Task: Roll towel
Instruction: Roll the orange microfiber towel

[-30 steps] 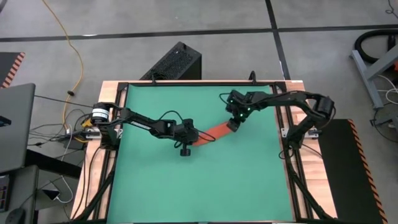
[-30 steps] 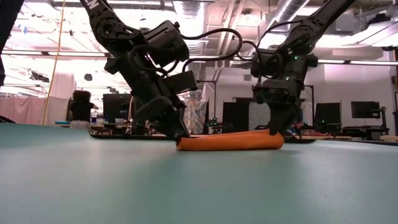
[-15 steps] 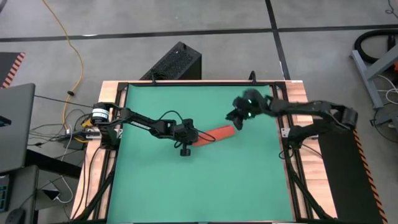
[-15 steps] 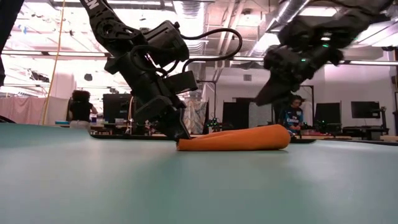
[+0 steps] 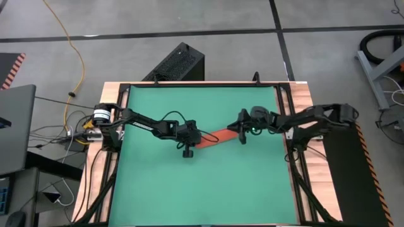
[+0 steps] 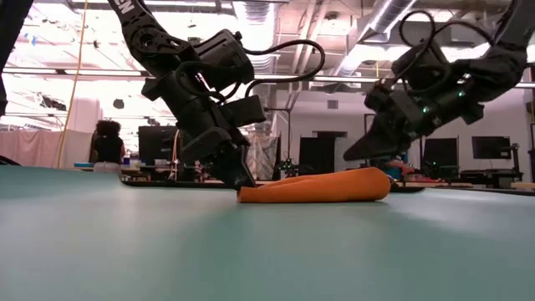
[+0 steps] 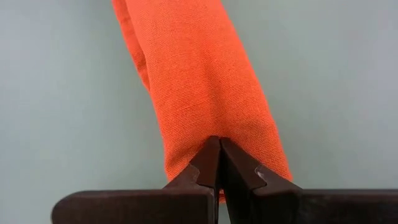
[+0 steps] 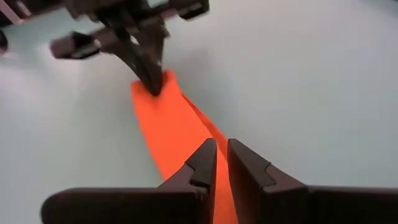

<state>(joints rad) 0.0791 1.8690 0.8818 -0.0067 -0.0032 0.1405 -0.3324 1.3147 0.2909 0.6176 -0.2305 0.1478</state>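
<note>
Both grippers at towel [image 5: 218, 137]: left gripper [image 5: 197, 138] still pinches 9 o'clock end; right gripper [image 6: 355, 154] released 3 o'clock end, lifted, fingers near-closed, empty. Roll slack.

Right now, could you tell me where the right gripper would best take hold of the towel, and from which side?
At its free end. The towel lies as a long narrow roll on the mat, its other end pinched by the left gripper. The right gripper hovers just above the free end, so I would come straight down, fingers straddling the roll.
</note>
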